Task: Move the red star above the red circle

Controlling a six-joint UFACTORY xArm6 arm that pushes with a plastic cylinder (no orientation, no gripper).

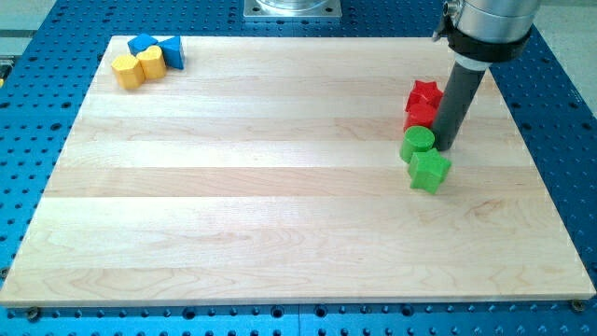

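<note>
The red star (425, 94) lies at the view's right on the wooden board (280, 187). The red circle (419, 116) sits just below it, touching it. My tip (445, 147) is right of the red circle and just right of the green circle (418, 143). The dark rod rises from there along the right side of the red blocks. The green star (430, 171) lies below the green circle, just below and left of my tip.
A cluster sits at the view's top left: a blue block (142, 44), a blue triangle-like block (173, 51), a yellow block (127, 70) and a yellow block (151, 63). A blue perforated table (560, 112) surrounds the board.
</note>
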